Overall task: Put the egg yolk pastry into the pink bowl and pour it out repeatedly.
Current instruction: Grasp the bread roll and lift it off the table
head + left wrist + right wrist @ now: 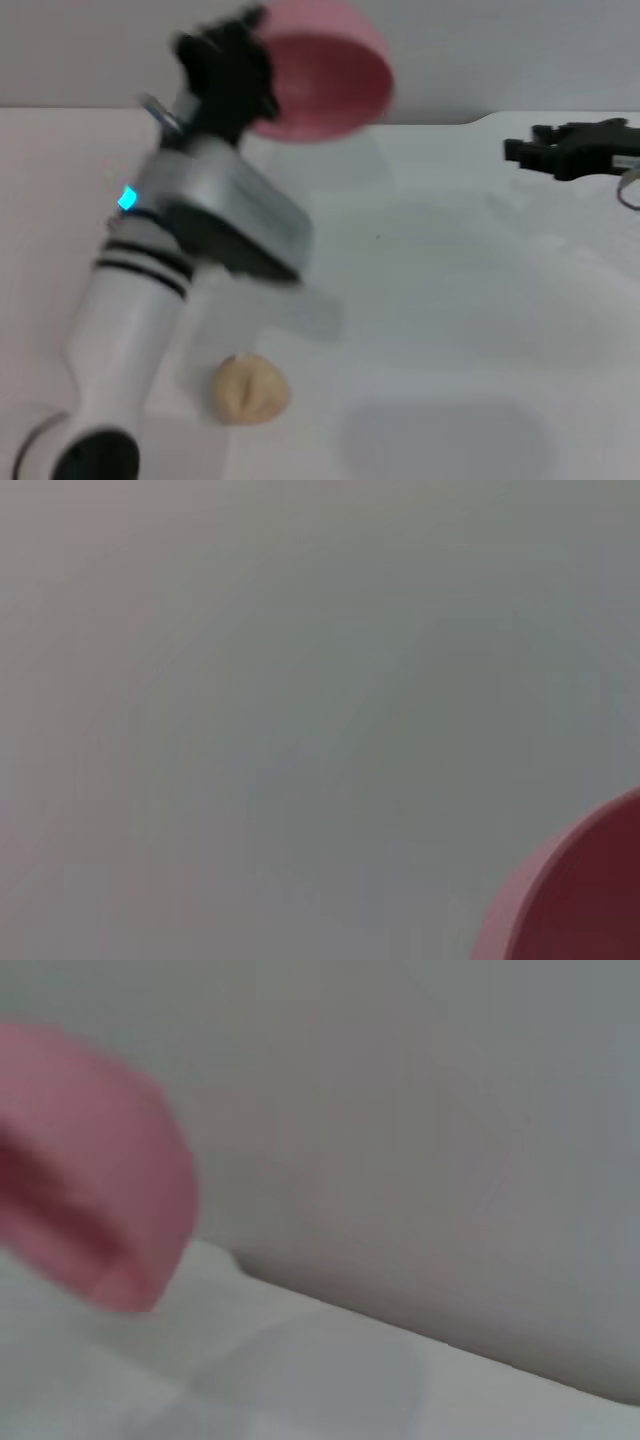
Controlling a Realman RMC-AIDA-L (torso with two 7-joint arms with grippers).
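We've got the glossy round pink plastic bowl [325, 75] tipped at 12 o'clock, apparently clamped by the left gripper [235, 65]. Small beige doughy egg yolk pastry [250, 390] sits at 6 o'clock, poured out. Right gripper [520, 150] moves at 3, grip unclear. Next: bowl down, refill.

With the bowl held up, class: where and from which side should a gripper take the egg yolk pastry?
Probably from straight above, fingers closing across the rounded sides of the egg yolk pastry. It lies alone on the white table, while the left gripper holds the pink bowl tilted high.
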